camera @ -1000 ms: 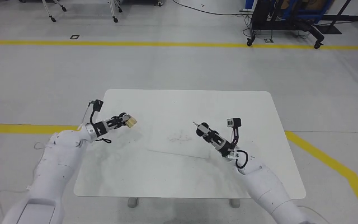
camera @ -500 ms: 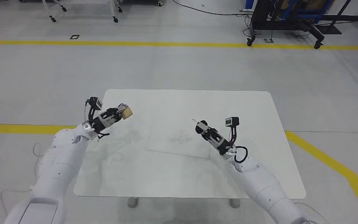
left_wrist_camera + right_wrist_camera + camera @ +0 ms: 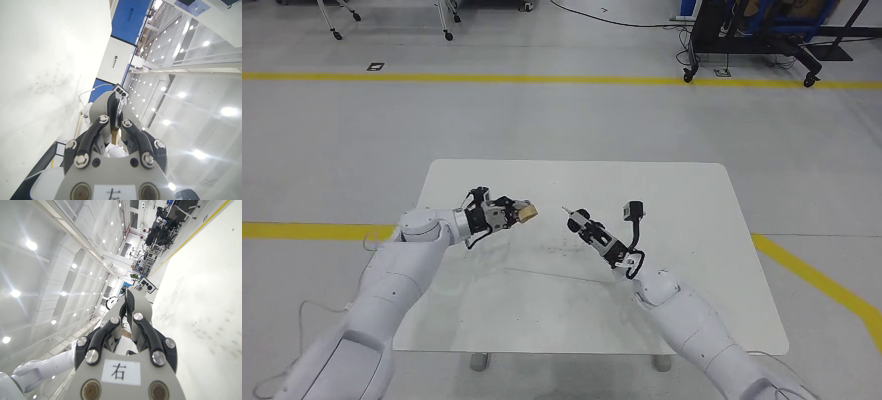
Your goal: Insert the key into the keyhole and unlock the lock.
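- The lock (image 3: 526, 211), a small brass padlock, is in the air over the left-middle part of the table (image 3: 682, 200). It sticks out of the tip of the left gripper (image 3: 512, 213), facing the other arm.
- In the left wrist view the lock's silver shackle (image 3: 120, 105) is pinched between the two fingers, which are closed on it. A strip of the brass body shows in the gap lower down.
- The key (image 3: 565, 211) is a thin silvery sliver pointing out of the right gripper (image 3: 575, 218), aimed at the lock.
- Key tip and lock are near each other but apart, at about the same height; the key is not in the keyhole.
- The right gripper's fingers are pressed together on the key.
- Faint grey scuff marks (image 3: 564, 243) lie on the white tabletop, just nearer the robot than the gap between the two grippers.
- A yellow line (image 3: 542, 78) runs across the floor beyond the table.
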Robot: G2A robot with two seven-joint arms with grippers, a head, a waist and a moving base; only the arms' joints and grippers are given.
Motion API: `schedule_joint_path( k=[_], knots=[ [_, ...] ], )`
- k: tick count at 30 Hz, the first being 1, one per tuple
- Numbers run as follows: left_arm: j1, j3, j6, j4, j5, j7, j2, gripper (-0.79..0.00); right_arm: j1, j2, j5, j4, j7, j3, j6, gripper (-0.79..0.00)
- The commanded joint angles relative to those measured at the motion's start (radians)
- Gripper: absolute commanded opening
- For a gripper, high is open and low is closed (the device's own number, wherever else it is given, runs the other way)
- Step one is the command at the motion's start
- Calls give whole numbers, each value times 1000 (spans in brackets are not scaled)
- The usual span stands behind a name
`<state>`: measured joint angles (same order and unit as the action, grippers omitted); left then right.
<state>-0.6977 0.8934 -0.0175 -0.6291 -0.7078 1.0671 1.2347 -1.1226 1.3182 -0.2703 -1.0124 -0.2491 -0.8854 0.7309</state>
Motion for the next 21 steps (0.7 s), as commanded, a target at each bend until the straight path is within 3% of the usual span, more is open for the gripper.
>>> schedule_joint_path(
  k=[1,8,11,16,21],
  knots=[
    [13,-2,13,11,12,-12,2,-785,-1,-1,5,-4,4,-4,0,-785],
    [13,-2,13,11,12,-12,2,-785,-1,-1,5,-4,4,-4,0,-785],
    [-31,14,6,17,-12,-25,-2,-785,-2,-1,14,-3,5,-3,-5,-785],
    [-51,33,-57,18,-38,-3,-6,-785,30,-12,468,-28,180,-16,3,-785],
    [-34,17,-173,11,-15,33,-1,-785,39,-55,1150,-173,385,-76,40,-785]
  ],
)
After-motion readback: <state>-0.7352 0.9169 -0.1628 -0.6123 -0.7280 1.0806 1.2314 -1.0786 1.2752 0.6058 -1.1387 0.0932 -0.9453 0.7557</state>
